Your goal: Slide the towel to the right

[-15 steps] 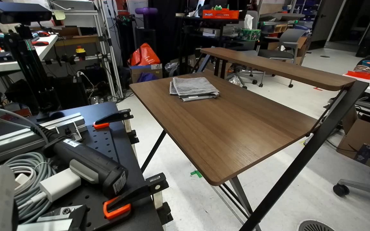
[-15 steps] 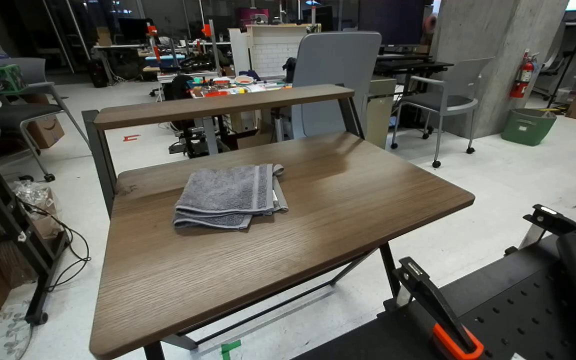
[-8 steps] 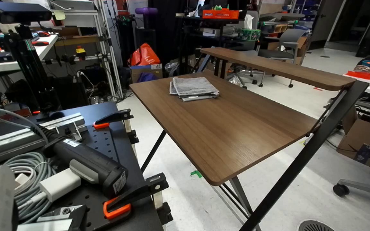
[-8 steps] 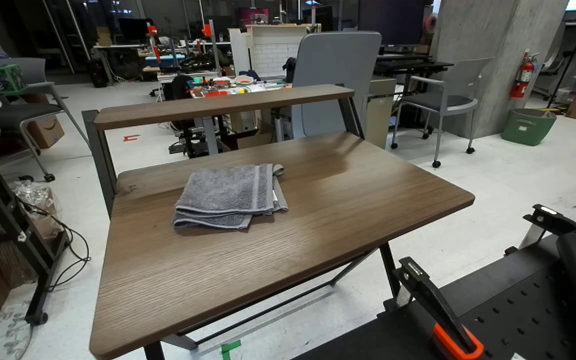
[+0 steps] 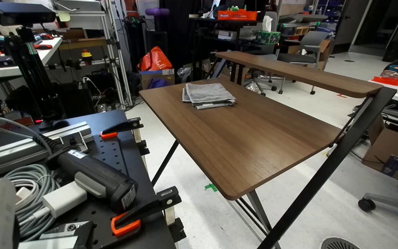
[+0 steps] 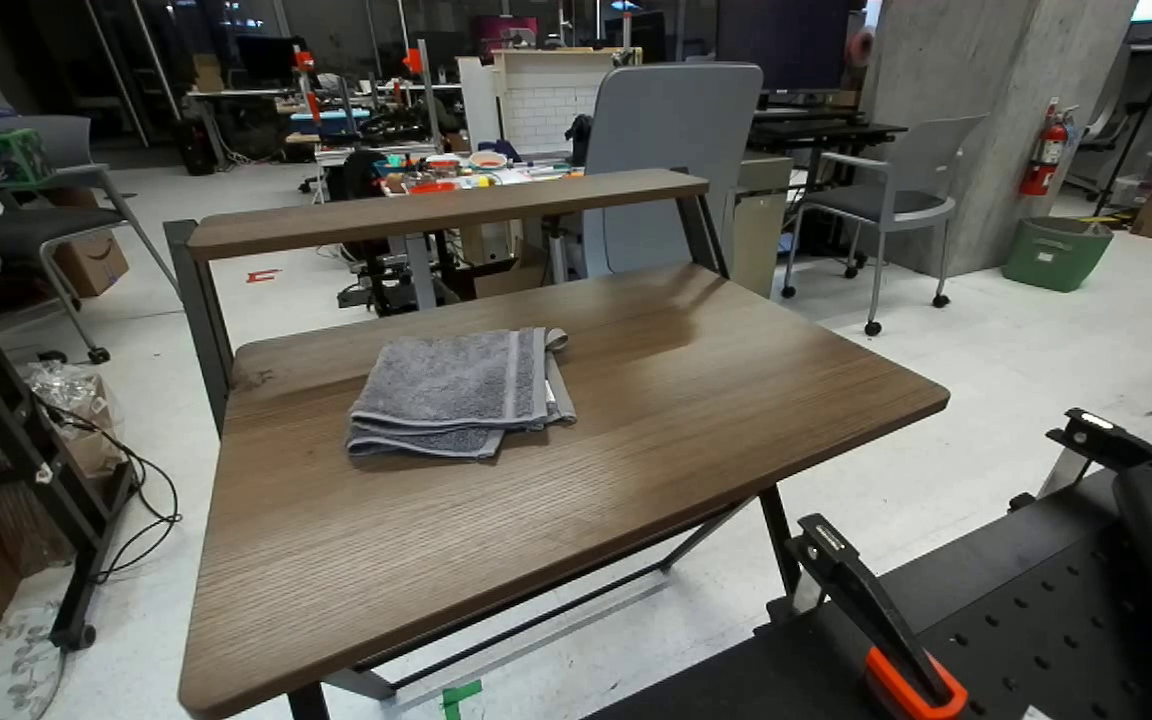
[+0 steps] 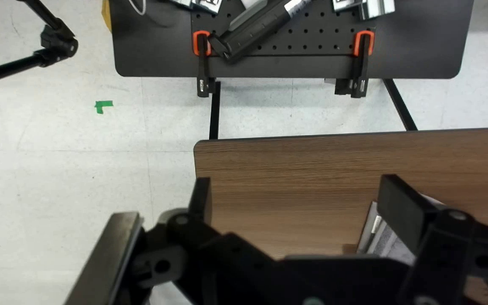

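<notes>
The towel (image 5: 210,93) is a small grey folded cloth lying flat on the brown tabletop (image 5: 247,145). It also shows in an exterior view (image 6: 456,380), left of the tabletop's middle, with a loop at one corner. In the wrist view the towel (image 7: 395,248) lies at lower right, partly hidden behind the right finger (image 7: 413,216) and the gripper body. My gripper (image 7: 296,182) is open, its fingers wide apart with only tabletop showing between the tips. It is above the table and holds nothing. The gripper is out of view in both exterior views.
A raised wooden shelf (image 6: 456,210) on black supports runs along one long side of the table. A black workbench (image 7: 286,65) with a dark cylindrical tool (image 7: 256,29) and orange-handled clamps (image 7: 362,46) stands across a floor gap from the opposite side.
The towel and table have not moved. A small red light shows at the base of the black camera stand in the later frames.
</notes>
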Controlling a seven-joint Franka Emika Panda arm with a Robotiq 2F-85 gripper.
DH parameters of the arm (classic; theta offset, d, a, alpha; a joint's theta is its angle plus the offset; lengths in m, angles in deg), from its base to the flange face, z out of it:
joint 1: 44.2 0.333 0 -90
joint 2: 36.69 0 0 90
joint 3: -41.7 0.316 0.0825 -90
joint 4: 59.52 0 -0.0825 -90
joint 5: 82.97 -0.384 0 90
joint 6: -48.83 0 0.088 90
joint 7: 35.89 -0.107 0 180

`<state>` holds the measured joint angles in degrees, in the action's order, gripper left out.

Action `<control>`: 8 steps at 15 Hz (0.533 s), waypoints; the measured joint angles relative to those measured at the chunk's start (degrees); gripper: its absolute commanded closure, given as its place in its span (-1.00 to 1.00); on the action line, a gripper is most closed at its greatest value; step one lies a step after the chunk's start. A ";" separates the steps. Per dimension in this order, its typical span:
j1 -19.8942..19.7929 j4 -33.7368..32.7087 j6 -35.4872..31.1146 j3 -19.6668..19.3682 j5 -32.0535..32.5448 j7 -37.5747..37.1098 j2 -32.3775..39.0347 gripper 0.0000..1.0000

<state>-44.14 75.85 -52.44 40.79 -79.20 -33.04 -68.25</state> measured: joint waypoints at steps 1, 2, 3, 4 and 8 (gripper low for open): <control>0.22 -0.10 -2.59 0.81 -0.68 -1.78 2.64 -1.00; 0.46 -0.31 -5.15 1.75 -1.26 -3.64 5.55 -1.00; 0.75 -0.74 -7.43 2.74 -1.80 -5.48 8.70 -1.00; 1.11 -1.29 -9.43 3.73 -2.19 -7.21 11.94 -1.00; 3.30 -5.15 -15.84 7.66 -2.14 -14.85 26.07 -1.00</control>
<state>-40.84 70.70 -68.28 48.44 -81.34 -47.89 -42.17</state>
